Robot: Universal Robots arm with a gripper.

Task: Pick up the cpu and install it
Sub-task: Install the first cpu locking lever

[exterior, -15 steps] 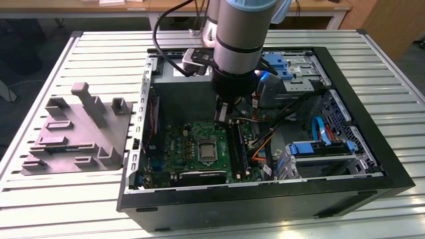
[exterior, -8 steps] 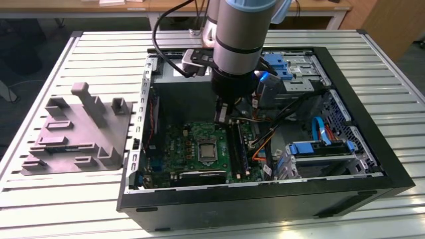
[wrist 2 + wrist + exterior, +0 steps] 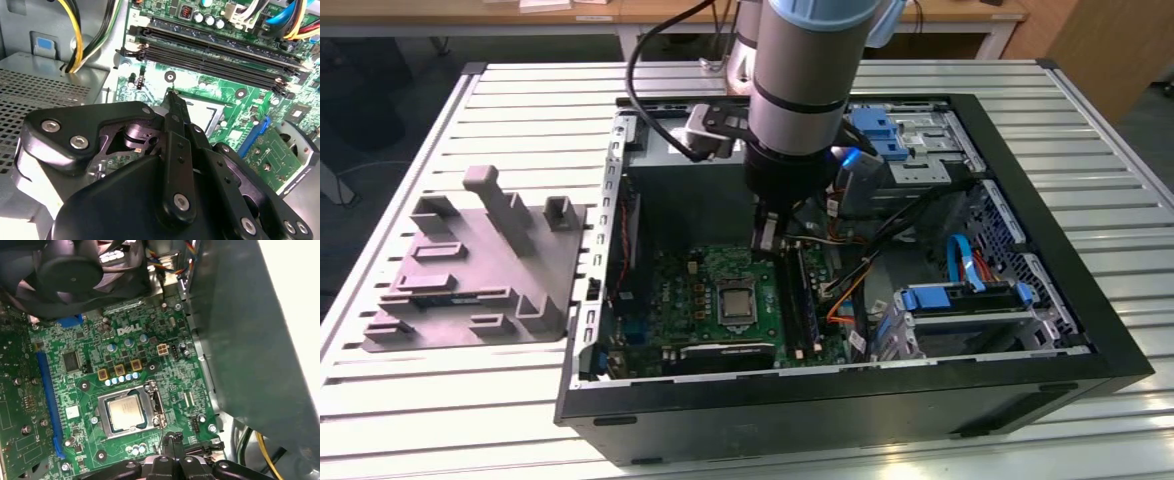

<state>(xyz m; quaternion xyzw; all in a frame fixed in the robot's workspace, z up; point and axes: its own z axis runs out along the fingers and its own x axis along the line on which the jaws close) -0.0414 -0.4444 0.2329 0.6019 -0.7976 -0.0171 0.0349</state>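
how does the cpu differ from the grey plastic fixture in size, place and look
The cpu is a small flat pale metal square; the grey plastic fixture is a much larger block with upright pegs. The cpu lies in the socket on the green motherboard inside the computer case; the fixture sits outside it on the slatted table, on the exterior view's left. The hand is nearer the cpu.

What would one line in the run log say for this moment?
chip: lying in its socket on the green board | tool: empty, fingertips together, just beside the socket | arm: reaching into the open computer case
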